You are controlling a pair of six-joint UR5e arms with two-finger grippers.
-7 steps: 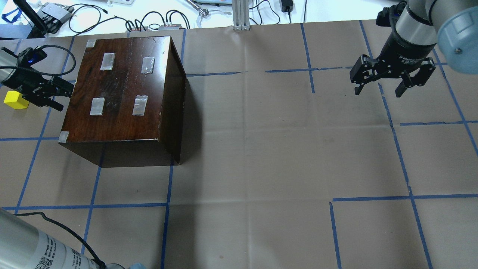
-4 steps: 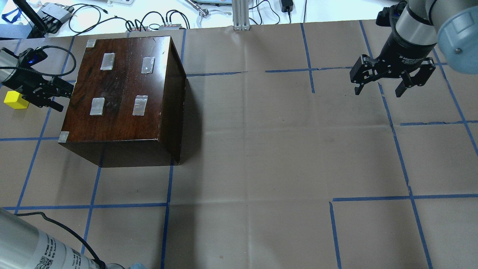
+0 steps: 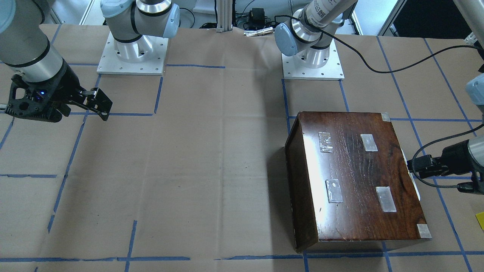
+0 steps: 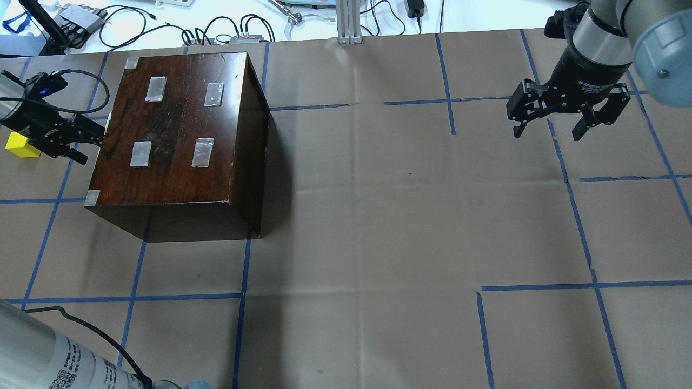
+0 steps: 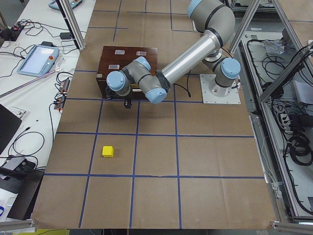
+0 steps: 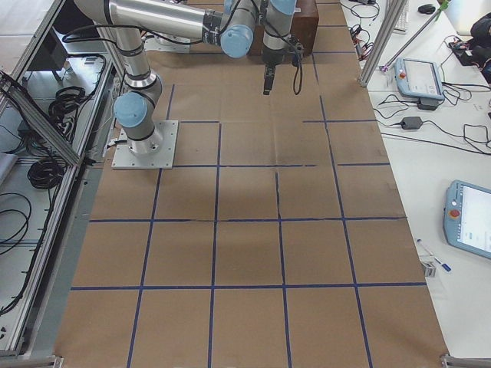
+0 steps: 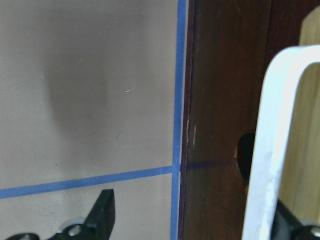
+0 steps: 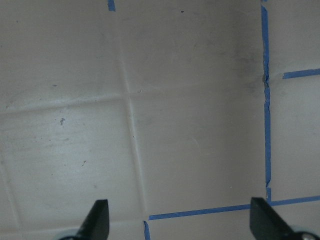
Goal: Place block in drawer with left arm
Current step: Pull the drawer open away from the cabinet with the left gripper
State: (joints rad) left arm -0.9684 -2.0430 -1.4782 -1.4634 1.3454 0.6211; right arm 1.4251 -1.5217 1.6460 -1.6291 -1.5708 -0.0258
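Inspecting the drawer (image 7: 225, 90) first: I am seeing only its dark front at the end of the cabinet (image 4: 175, 140), so I cannot tell its contents. My left claw (image 4: 89, 145) is standing wide, its fingers straddling the white handle (image 7: 262, 150) without clamping it. The yellow block (image 5: 107, 151) is lying on the paper-covered worktop (image 4: 378, 216) beyond that claw, well apart from the cabinet. My right claw (image 4: 547, 133) is hanging wide over bare paper. Cables (image 4: 232, 29) are trailing along the far edge. Against a second ago, the left claw is sitting slightly further from the cabinet, while the right is holding its place.
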